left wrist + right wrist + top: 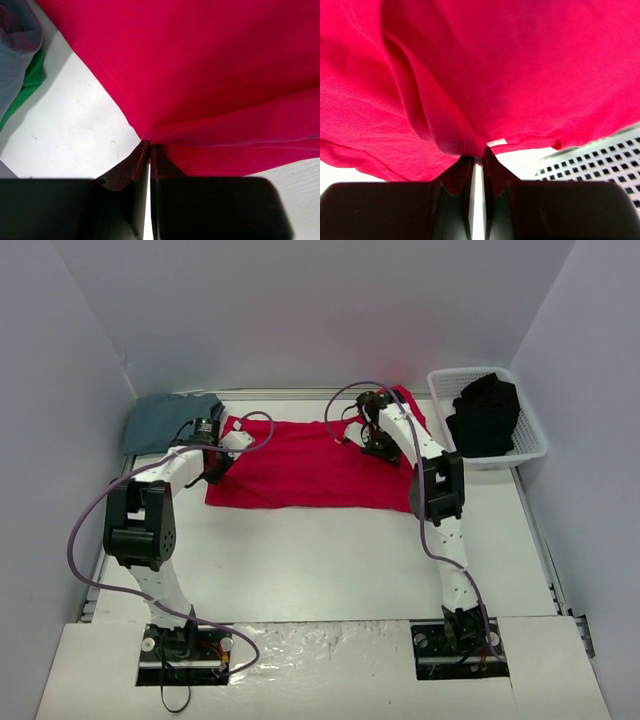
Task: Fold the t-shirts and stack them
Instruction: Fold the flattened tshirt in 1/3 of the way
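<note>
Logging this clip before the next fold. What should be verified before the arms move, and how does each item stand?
1. Left hand shut on the red t-shirt edge: ok.
2. Right hand shut on red cloth beside the white label: ok.
3. Red t-shirt apart from the blue-grey t-shirt: ok.
4. Black t-shirt inside the basket, out of the fold path: ok.
5. Cloth smooth at both pinches: not ok, it bunches.
6. Number of layers each hand holds: cannot tell.
</note>
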You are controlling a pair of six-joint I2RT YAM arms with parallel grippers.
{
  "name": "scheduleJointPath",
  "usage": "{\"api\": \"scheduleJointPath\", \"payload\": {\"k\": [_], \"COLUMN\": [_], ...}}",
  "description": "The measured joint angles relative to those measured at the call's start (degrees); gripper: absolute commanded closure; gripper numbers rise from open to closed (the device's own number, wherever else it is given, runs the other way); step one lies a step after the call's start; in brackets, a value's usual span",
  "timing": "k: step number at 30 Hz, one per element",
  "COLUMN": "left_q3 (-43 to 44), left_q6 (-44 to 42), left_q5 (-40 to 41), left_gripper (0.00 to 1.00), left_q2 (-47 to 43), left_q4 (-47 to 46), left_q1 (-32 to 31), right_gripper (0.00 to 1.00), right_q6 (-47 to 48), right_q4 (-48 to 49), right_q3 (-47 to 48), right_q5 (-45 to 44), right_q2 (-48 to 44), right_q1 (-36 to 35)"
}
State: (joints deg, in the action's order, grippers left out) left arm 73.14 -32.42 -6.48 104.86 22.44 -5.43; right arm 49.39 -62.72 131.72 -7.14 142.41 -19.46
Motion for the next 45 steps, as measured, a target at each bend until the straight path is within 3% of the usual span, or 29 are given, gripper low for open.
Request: {"api": "scheduleJointPath", "payload": {"k": [5,6,7,9,10,19,24,28,38,45], "left_q3": [0.9,1.3,1.6,2.0,2.2,2.5,2.5,2.5,1.9,-0.3], "left_q6": [-0.4,-0.4,-0.5,-0.5,-0.5,-0.5,-0.4,-0.4,-0.5,-0.6], "left_q5": [0.7,0.8,0.9,1.0,1.0,1.5,1.6,1.8,3.8,8.2], "left_gripper": [0.98,0.98,0.98,0.98,0.98,0.98,0.98,0.97,0.72,0.67], "left_q2": [1.2,1.5,1.7,2.2,2.3,2.4,2.4,2.4,1.2,-3.0], "left_q4": [0.1,0.1,0.1,0.2,0.2,1.3,1.5,1.5,1.6,0.9], "left_q1": [0.0,0.0,0.0,0.0,0.0,0.0,0.0,0.0,0.0,0.0], "right_gripper": [1.0,0.96,0.82,0.77,0.69,0.58,0.51,0.46,0.39,0.37], "right_q6": [-0.4,-0.7,-1.1,-1.8,-2.0,-5.7,-7.8,-8.5,-9.5,-10.9], "right_q4": [2.1,2.8,3.5,5.0,5.8,11.8,14.7,15.7,17.2,18.6], "right_q3": [1.6,1.8,2.0,2.3,2.3,1.6,-5.5,-15.1,-33.7,-41.4], "right_q5": [-1.0,-1.4,-1.8,-2.5,-2.8,-3.1,-1.8,0.7,4.6,9.0], "right_q2": [0.0,0.2,0.4,1.0,1.4,2.1,-2.1,-10.9,-29.7,-33.9], "right_q1": [0.0,0.0,0.0,0.0,0.0,1.3,3.3,5.6,8.7,9.9]}}
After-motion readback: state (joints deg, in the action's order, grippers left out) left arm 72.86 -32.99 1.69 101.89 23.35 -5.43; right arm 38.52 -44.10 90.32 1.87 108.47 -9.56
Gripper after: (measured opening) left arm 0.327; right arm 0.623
